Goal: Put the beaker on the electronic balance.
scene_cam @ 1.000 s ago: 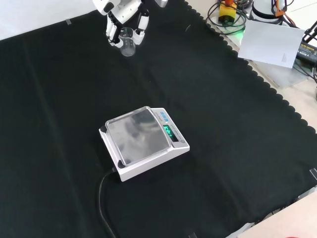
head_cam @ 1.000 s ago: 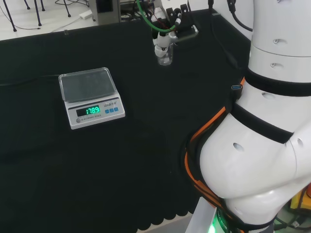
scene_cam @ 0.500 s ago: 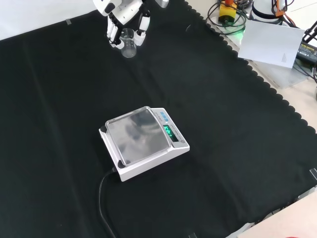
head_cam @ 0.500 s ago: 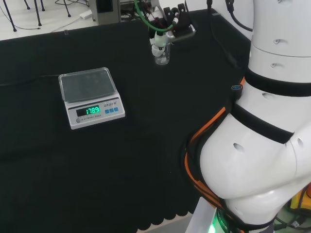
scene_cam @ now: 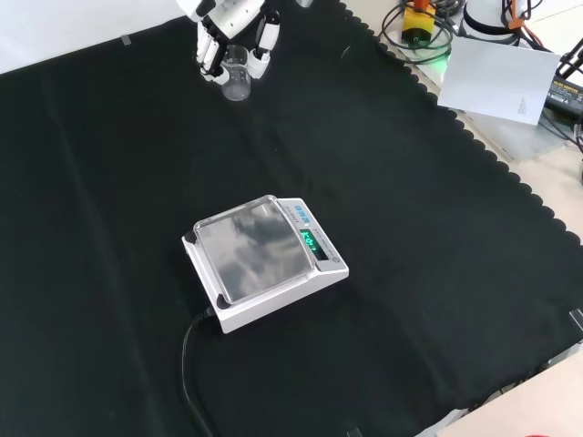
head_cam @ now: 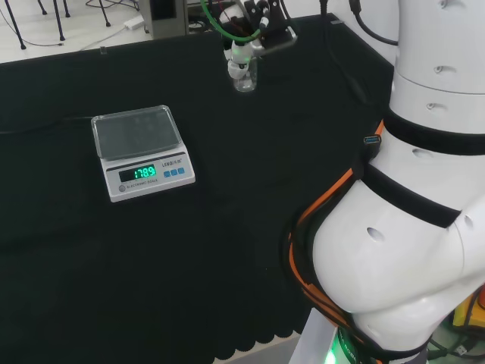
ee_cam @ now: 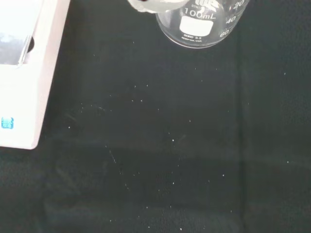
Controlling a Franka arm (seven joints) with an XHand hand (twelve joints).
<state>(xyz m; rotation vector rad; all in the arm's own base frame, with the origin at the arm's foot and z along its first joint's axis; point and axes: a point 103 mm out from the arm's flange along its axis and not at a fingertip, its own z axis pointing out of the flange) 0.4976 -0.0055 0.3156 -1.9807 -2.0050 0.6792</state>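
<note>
A small clear glass beaker (head_cam: 244, 77) (scene_cam: 236, 80) (ee_cam: 201, 26) hangs above the black cloth, held by the hand (head_cam: 241, 54) (scene_cam: 230, 27), whose fingers curl round its rim. In the head view the hand is at the far top centre, up and to the right of the balance. The electronic balance (head_cam: 141, 152) (scene_cam: 262, 261) is white with a shiny steel pan and a green lit display. It stands on the cloth with nothing on its pan. In the wrist view a white corner of the balance (ee_cam: 26, 73) shows beside the beaker.
A black cable (scene_cam: 193, 382) runs from the balance toward the near edge in the front view. The arm's white links (head_cam: 409, 227) take up the head view's right. Cables and paper (scene_cam: 506, 77) lie beyond the cloth's scalloped edge.
The hand has carried the beaker up and to the left in the head view, nearer the balance's side. The balance has not moved.
</note>
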